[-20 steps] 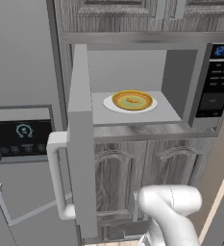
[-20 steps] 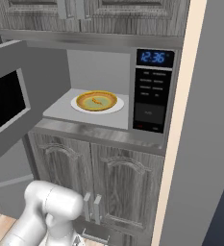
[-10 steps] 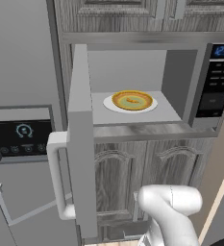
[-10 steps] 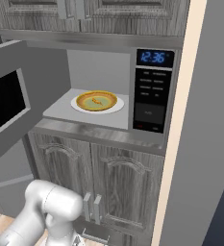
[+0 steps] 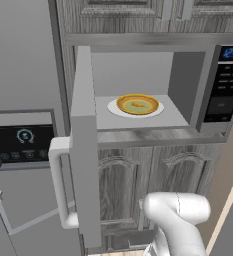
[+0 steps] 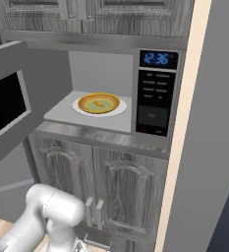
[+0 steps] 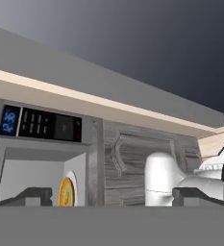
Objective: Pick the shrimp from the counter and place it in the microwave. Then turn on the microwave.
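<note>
The microwave (image 5: 182,79) stands open, its door (image 5: 83,150) swung out to the left with the pale bar handle (image 5: 60,186) toward me. Inside, a yellow bowl (image 6: 99,103) rests on a white plate (image 6: 120,108). The tiny orange shrimp (image 6: 100,104) lies in that bowl, also seen as a small orange piece, the shrimp (image 5: 136,105). The black keypad (image 6: 157,101) with its blue display (image 6: 157,59) is on the right. In the rolled hand view my gripper (image 7: 114,196) is open and holds nothing, facing the microwave (image 7: 36,158) and the bowl from above its level.
A grey panel with a black dial screen (image 5: 20,142) sits left of the open door. Grey wooden cabinet doors (image 6: 101,182) lie below the microwave, with more above it. A pale wall edge (image 6: 185,147) bounds the right. My arm's white elbow (image 5: 178,210) rises in front of the lower cabinets.
</note>
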